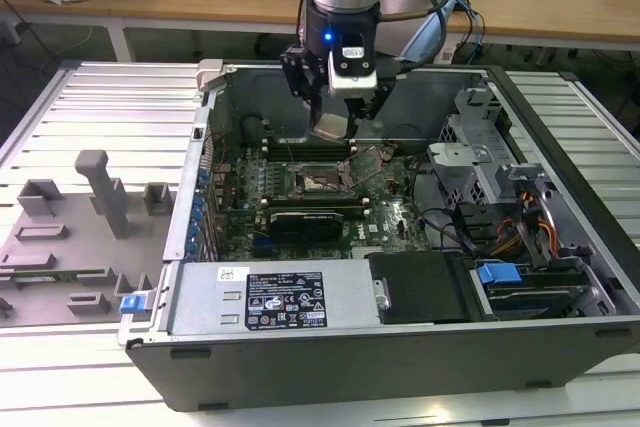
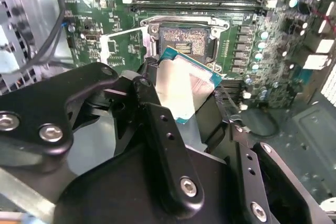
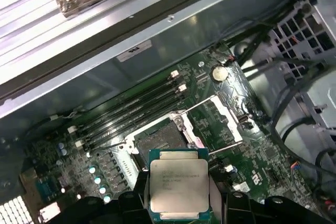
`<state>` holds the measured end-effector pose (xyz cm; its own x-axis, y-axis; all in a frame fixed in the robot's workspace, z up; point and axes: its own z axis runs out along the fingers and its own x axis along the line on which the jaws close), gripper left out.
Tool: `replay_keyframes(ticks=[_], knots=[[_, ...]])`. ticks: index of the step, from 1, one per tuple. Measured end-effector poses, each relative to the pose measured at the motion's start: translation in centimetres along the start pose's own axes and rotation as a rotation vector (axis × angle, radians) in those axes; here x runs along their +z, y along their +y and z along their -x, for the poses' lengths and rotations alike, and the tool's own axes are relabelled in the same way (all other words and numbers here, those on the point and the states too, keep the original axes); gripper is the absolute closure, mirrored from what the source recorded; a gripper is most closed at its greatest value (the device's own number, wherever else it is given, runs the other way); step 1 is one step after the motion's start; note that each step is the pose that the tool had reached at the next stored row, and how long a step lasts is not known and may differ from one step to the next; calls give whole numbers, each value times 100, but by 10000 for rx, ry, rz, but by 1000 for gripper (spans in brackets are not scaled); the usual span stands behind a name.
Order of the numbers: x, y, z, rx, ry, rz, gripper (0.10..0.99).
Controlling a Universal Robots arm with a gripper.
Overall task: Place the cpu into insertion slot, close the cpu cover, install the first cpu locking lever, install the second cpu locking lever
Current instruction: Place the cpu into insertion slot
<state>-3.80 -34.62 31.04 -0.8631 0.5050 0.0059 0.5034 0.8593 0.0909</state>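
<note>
My gripper (image 1: 332, 125) hangs inside the open computer case, shut on the cpu (image 1: 330, 128), a flat square chip with a silver top. In both wrist views the cpu (image 3: 178, 184) (image 2: 185, 85) sits between the black fingers (image 3: 140, 199), raised above the green board. The insertion slot (image 3: 160, 142) (image 2: 184, 40) (image 1: 320, 183) lies just beyond it, its brownish pin field uncovered. The cpu cover (image 3: 229, 116) (image 2: 121, 32), a thin silver frame, is swung open beside the slot. Thin metal levers (image 3: 201, 103) stand free alongside it.
Long black memory slots (image 1: 310, 147) run behind the socket and a long black card (image 1: 315, 217) lies in front. A silver box (image 1: 270, 297) fills the case's near side, a drive cage (image 1: 480, 162) and cables the exterior view's right. A grey fixture (image 1: 70, 237) sits outside.
</note>
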Motion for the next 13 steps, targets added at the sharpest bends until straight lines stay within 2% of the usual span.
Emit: replay_keyframes(ticks=[13], knots=[[13,-1,0,2816,-257,16,545]])
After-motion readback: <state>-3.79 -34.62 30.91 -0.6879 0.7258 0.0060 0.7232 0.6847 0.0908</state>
